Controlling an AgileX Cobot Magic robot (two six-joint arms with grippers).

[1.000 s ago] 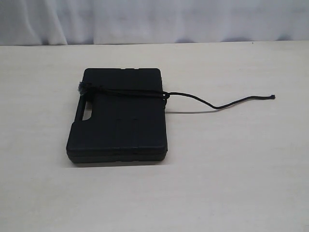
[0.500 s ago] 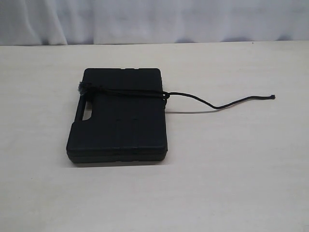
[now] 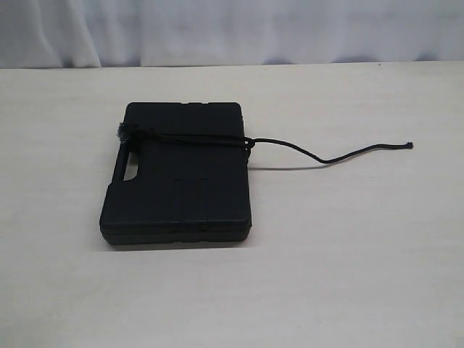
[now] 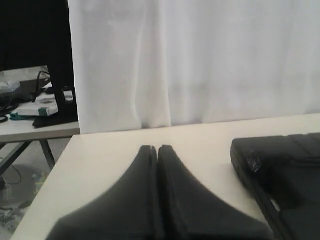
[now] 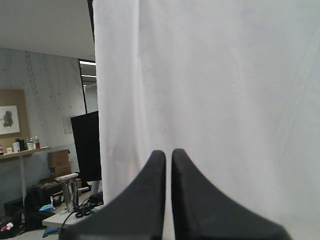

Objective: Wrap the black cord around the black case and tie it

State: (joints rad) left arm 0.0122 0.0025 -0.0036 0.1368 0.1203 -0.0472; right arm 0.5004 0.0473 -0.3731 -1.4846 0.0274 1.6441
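The black case (image 3: 177, 188) lies flat on the counter (image 3: 348, 261), slightly toward 9 o'clock of centre. The black cord (image 3: 323, 160) bands its far part, seemingly knotted at the 3 o'clock edge (loose tail trailing toward 3 o'clock). The left pincer (image 4: 158, 148) and right pincer (image 5: 168, 152) are closed and empty. The tying looks finished; what remains is at most a snugness check.

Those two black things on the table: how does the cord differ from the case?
The black case is a broad, flat rectangular box; the black cord is a thin line. The case lies flat on the table; the cord crosses the case's top near its far end, then trails a loose wavy tail to the right. The case has a handle slot; the cord is bunched at the case's left edge. Both are black.
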